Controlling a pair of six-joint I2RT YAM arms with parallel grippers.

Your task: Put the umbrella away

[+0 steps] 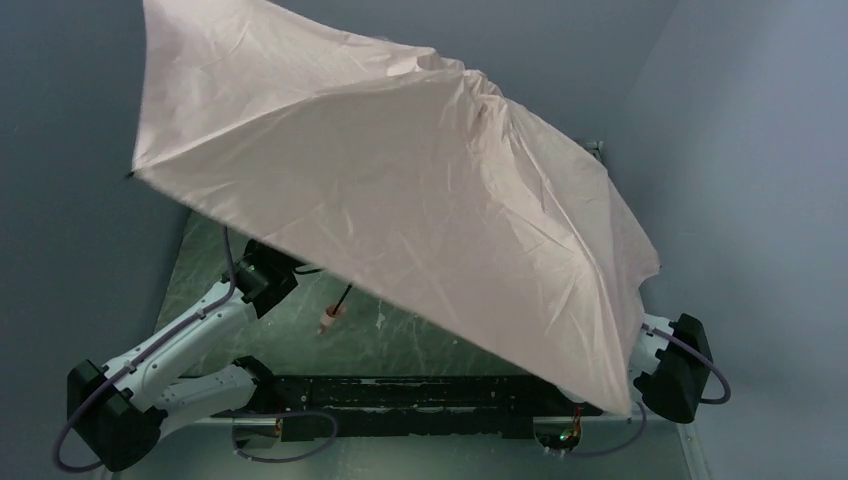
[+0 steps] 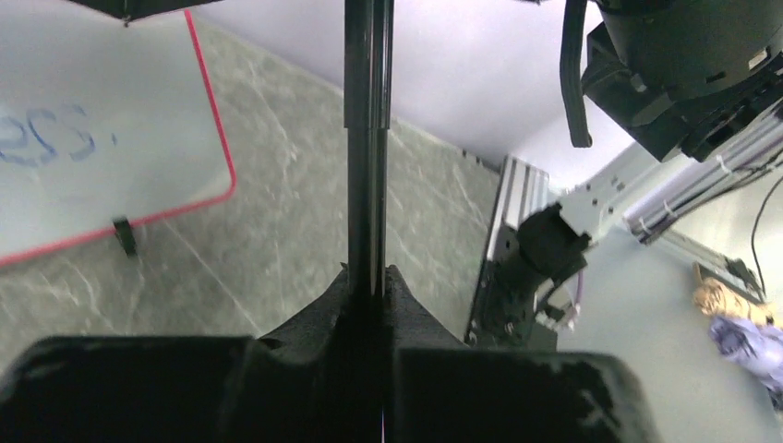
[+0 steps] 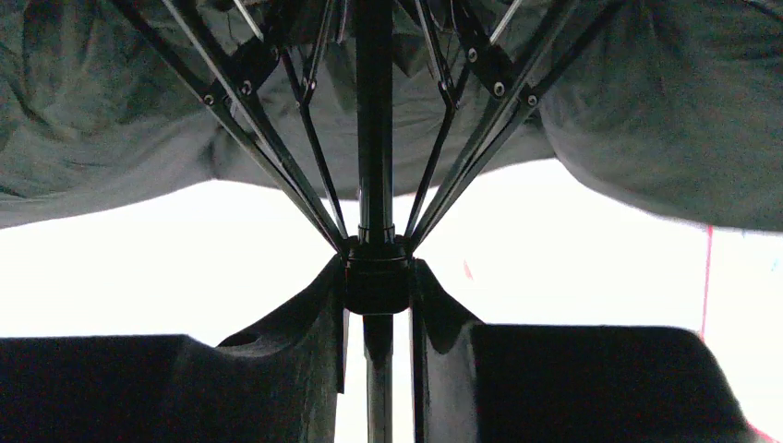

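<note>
From overhead, the left arm [image 1: 170, 345] rises from 7 o'clock and the right arm [image 1: 680, 365] has its base at 4 o'clock. The left gripper [image 2: 369, 284] is clamped on the slim black metal shaft [image 2: 369, 138] of the pale pink thin-fabric compact umbrella [image 1: 400, 200]. The umbrella's small pink handle [image 1: 328, 320] is low over the green-grey marbled counter [image 1: 420, 335]. The right gripper [image 3: 376, 268] is closed around the black runner collar [image 3: 377, 291], where the black ribs [image 3: 268, 138] meet. The open canopy tilts above, spreading from 10 to 4 o'clock. A red-framed whiteboard [image 2: 102, 138] lies on the counter at 9 o'clock in the left wrist view.
</note>
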